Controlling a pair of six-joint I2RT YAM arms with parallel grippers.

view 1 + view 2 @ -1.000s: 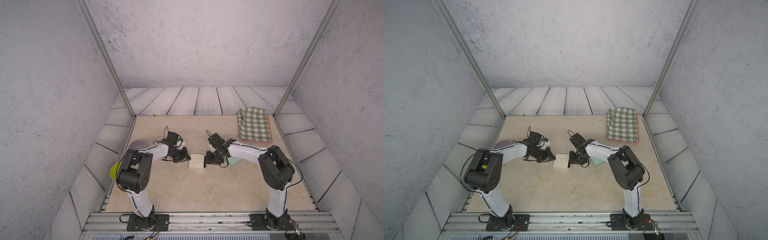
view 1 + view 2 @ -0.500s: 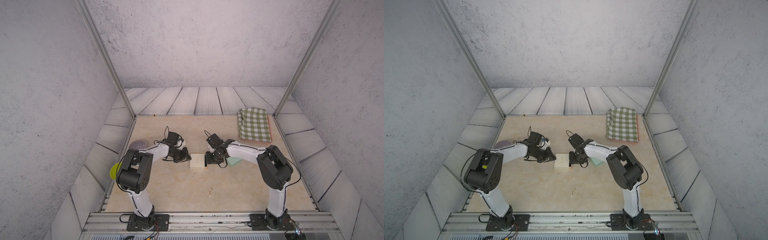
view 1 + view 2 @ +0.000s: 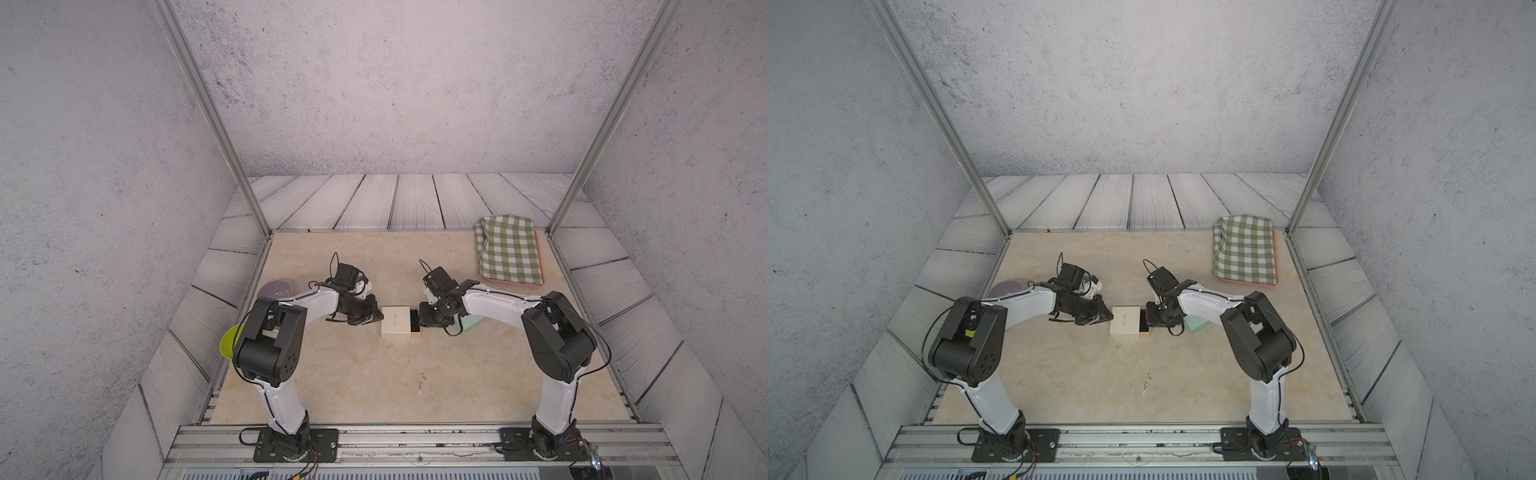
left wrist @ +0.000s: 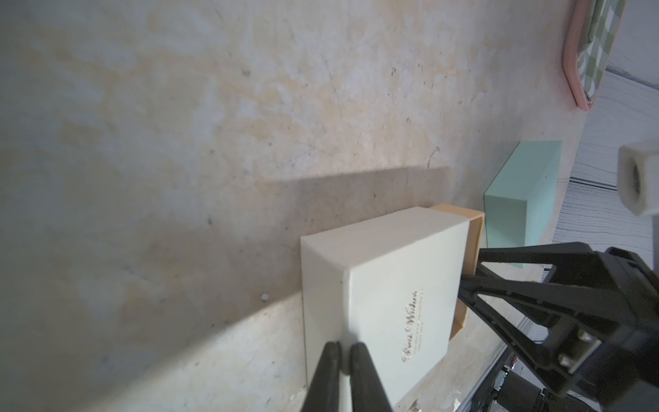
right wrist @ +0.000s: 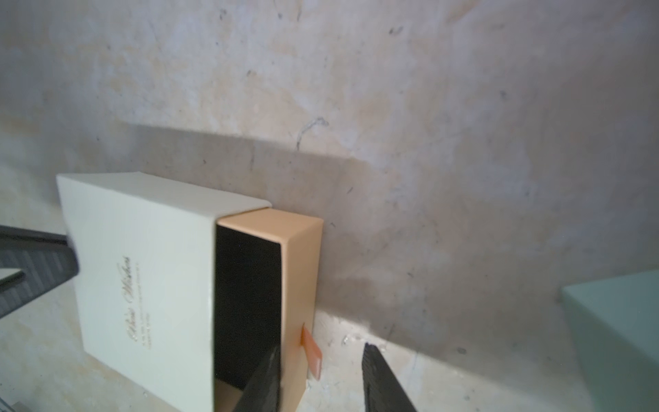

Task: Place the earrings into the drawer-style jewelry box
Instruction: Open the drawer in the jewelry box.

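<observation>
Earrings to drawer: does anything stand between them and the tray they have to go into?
Bare table lies between the earrings and the jewelry box. But the tray is only partly out, and one finger of the right gripper sits inside that narrow opening.

Drawer-style jewelry box: flat, square, cream-white, faint script lettering on top; lies flat just below frame centre in both top views. Tan-orange tray, black-lined, slid partly out on right side; small orange pull tab on front wall. Earrings: tiny gold pieces, loose, lower centre, well apart from box
</observation>
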